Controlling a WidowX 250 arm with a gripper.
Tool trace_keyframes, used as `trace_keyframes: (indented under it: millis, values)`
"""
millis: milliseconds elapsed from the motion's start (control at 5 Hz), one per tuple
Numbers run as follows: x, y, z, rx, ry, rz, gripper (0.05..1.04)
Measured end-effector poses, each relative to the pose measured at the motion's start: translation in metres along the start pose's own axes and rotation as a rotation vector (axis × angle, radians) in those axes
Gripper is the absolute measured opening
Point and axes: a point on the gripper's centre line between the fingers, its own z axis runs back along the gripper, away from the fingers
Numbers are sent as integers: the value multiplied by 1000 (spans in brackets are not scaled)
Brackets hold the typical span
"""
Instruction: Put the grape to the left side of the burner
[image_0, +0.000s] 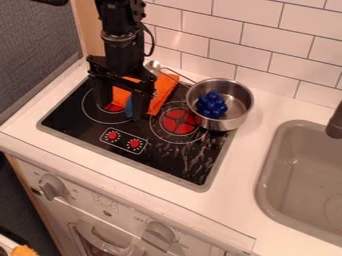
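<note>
At 11 o'clock on black hob (163, 160), gripper (121, 113) hangs, fingers spread wide, nothing clamped; blue piece (129, 109) shows between them, contact unclear. Orange cloth (163, 93) behind, toward 12. Blue grapes (212, 104) inside steel pot (242, 102) at 2 o'clock. Sink (268, 187) at 4. Print by stove knobs (53, 187), 6 to 8 o'clock, too small to read

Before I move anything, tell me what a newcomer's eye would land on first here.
Likely the deep blue grapes, bright against the steel pot at the stovetop's back right. Next come the vivid orange cloth toward the back and the black gripper, hanging over the left burner.
</note>
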Motion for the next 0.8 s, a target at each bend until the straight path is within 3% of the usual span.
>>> trace_keyframes:
  millis: [200,400,800]
  values:
    - [-1,-2,-7,-13,22,-2,1001]
    - [1,-9,-8,-61,10,-63,1001]
    - [50,-76,27,-108,-67,-312,1001]
